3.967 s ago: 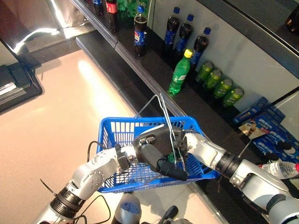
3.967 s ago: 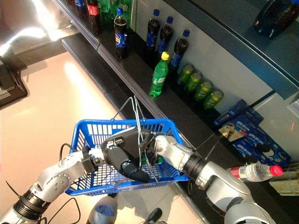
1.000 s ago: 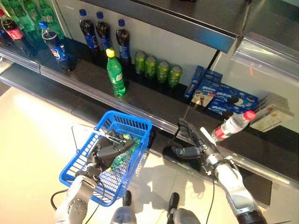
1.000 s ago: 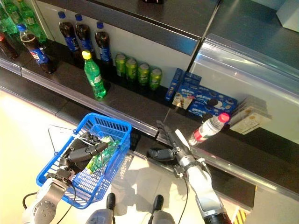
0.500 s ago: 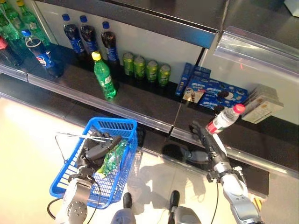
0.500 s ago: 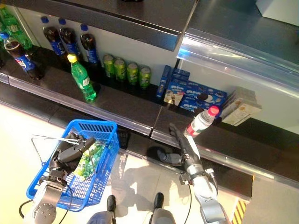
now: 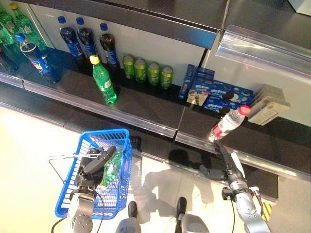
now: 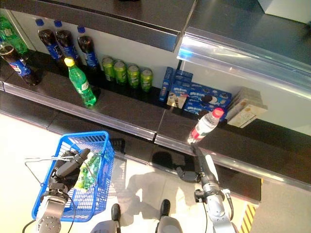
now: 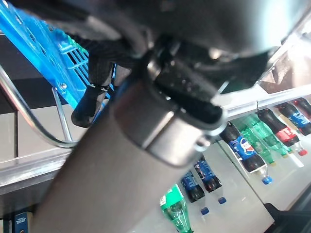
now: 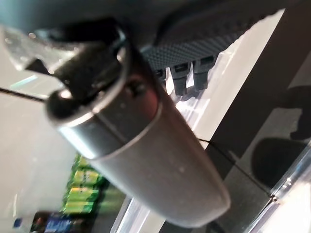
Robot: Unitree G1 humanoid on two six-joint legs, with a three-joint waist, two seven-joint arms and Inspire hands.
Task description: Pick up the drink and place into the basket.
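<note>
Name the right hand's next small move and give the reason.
Probably reach up and curl the right hand round the water bottle. A green bottle already lies in the basket held by the left hand, and the right hand is open just below the water bottle.

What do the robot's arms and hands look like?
Both arms are smooth silver-grey tubes with round joints. Each ends in a dark, almost black hand with long fingers: the left hand and the right hand. The right hand has a white strip along the side away from its thumb.
</note>
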